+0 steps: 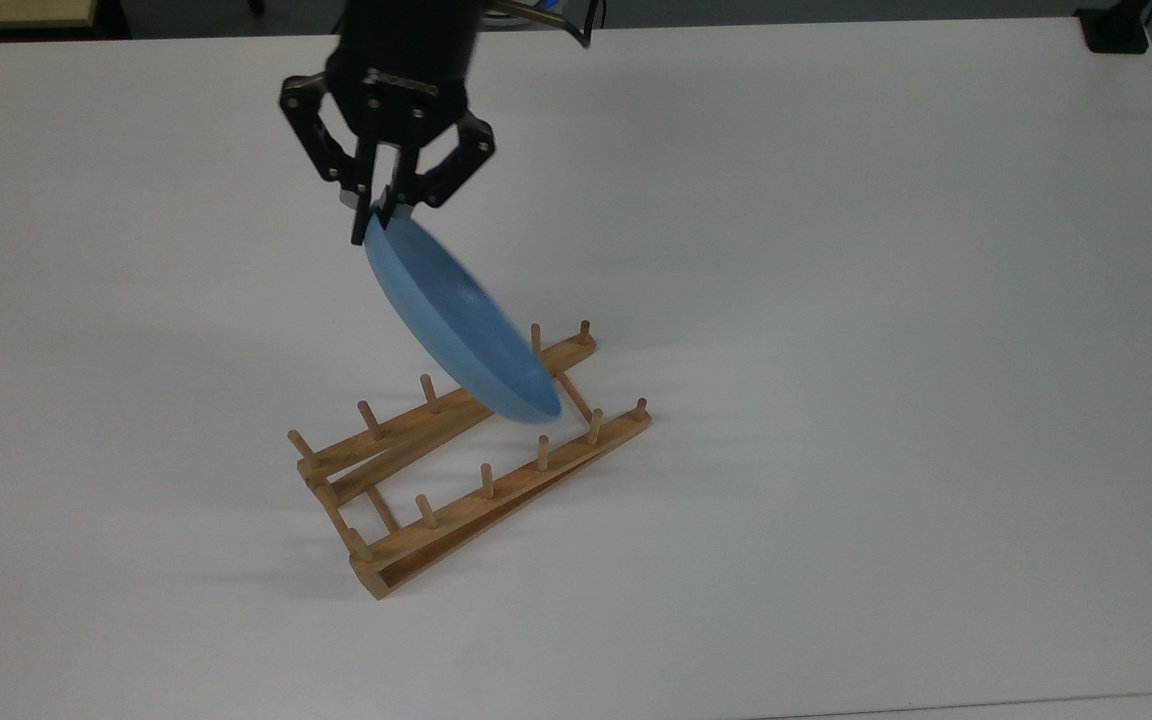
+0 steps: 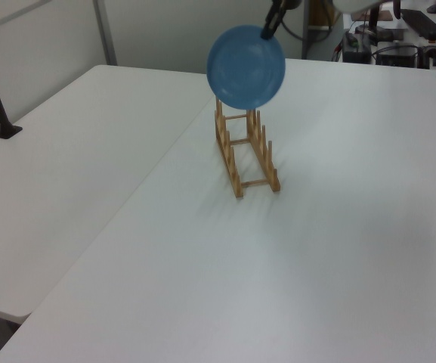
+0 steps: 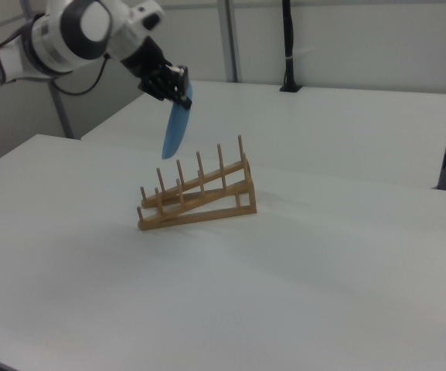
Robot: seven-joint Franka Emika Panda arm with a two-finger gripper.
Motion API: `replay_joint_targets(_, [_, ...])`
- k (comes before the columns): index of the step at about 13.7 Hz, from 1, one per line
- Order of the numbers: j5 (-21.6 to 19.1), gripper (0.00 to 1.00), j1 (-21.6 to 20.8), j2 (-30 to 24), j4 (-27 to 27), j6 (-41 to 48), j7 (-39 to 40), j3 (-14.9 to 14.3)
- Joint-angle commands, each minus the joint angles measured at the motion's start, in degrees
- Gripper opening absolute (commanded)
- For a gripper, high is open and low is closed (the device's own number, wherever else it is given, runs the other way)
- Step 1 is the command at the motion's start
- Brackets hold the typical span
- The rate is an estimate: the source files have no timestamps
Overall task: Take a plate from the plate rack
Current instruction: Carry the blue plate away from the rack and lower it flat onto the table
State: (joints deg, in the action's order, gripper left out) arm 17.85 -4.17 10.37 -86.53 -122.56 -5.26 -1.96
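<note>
- The gripper [image 1: 373, 213] pinches the plate [image 1: 456, 322] by its upper rim — fingers closed on it.
- The plate hangs on edge, clear above the plate rack [image 1: 466, 470], face tilted.
- The rack's long axis runs diagonally in the top view — on the white table [image 1: 836, 300].

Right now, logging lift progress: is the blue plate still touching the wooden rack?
No. In the right view the blue plate hangs from the gripper, clear above the wooden rack.

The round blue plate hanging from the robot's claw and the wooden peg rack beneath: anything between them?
Nothing: in the right view, open air separates the round blue plate from the wooden peg rack.
</note>
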Motion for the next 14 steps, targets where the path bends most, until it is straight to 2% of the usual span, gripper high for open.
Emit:
replay_joint_targets(1, [-23.1,0.0,3.9,-2.2,-2.4,15.5,13.3,-5.6])
replay_joint_targets(2, [-28.7,0.0,4.0,-2.2,-2.4,21.9,18.5,-8.9])
replay_joint_targets(3, [-31.8,0.0,3.9,-2.1,-2.7,26.7,22.2,-11.5])
replay_joint_targets(4, [-32.4,0.0,4.0,-1.6,-3.6,29.8,24.8,-12.9])
replay_joint_targets(7, [-32.3,0.0,5.7,1.0,-8.4,30.4,27.6,-13.2])
replay_joint_targets(12, [-26.5,0.0,5.8,11.8,-10.6,21.7,29.0,-13.3])
replay_joint_targets(14, [-25.1,0.0,5.9,14.1,-10.5,19.6,29.3,-13.4])
